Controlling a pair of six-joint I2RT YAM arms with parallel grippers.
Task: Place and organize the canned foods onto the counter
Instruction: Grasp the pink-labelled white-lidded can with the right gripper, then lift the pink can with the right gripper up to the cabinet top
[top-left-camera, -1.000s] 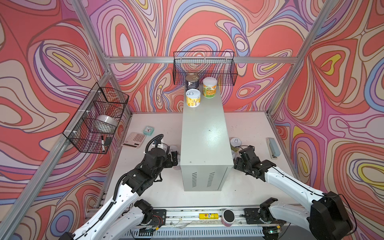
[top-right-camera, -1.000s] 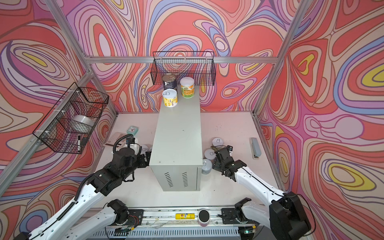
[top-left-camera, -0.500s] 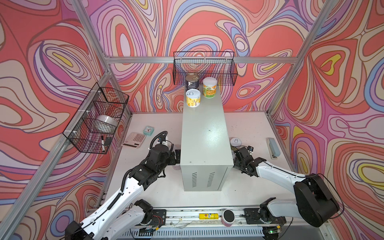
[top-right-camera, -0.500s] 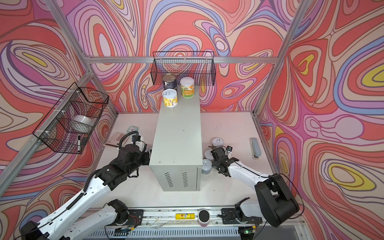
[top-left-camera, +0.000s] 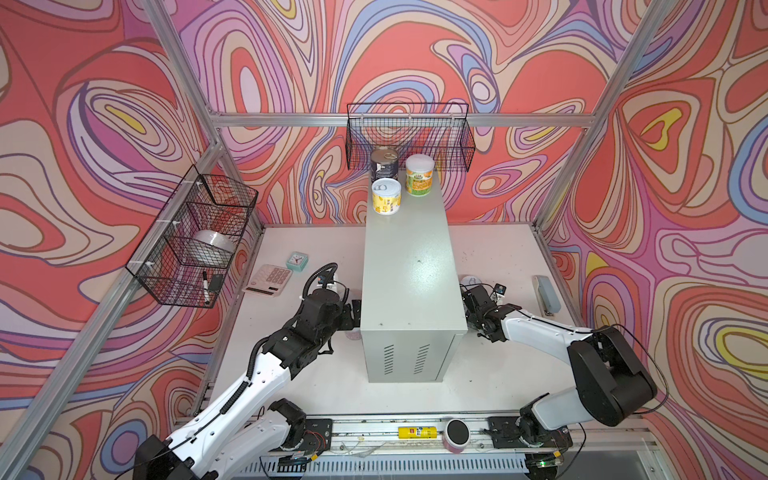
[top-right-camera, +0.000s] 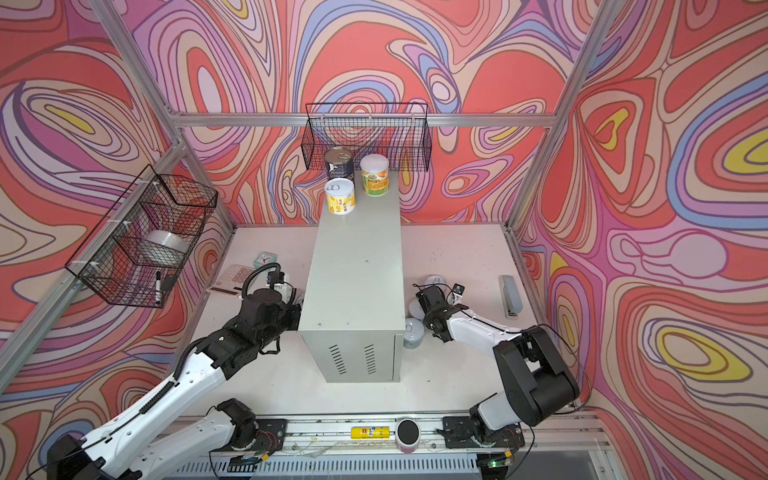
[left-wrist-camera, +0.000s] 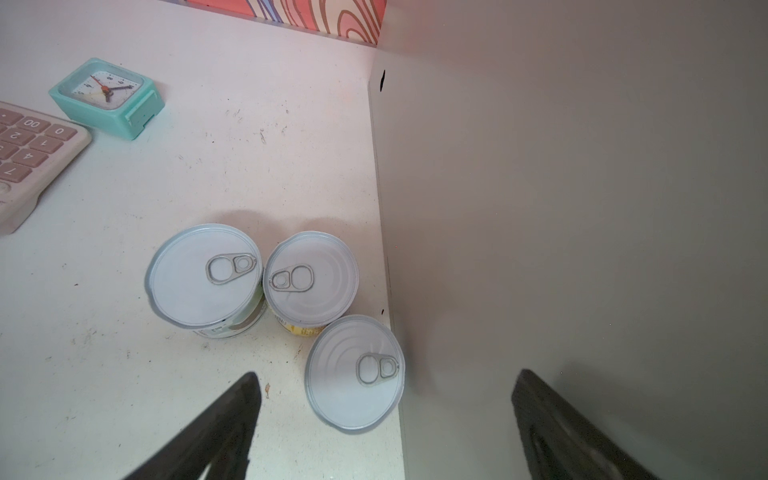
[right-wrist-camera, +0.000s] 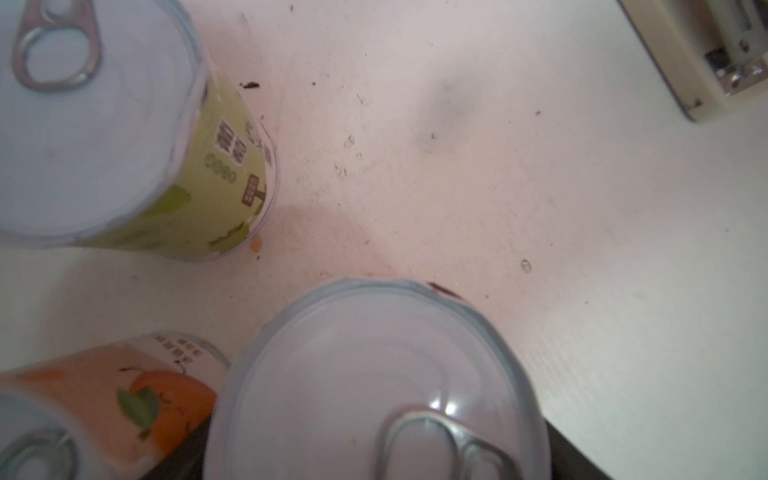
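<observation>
left claw (left-wrist-camera: 386, 378) spread wide, empty | nearest can (left-wrist-camera: 353, 370) of three just ahead of it, beside the counter (left-wrist-camera: 582, 208) wall | right claw (right-wrist-camera: 376, 446) straddles a white-lidded can (right-wrist-camera: 374, 365), gripping or slack I cannot tell | green can (right-wrist-camera: 216, 174), orange can (right-wrist-camera: 137, 390) close by | three tins (top-left-camera: 386, 197) upright on counter's far end
</observation>
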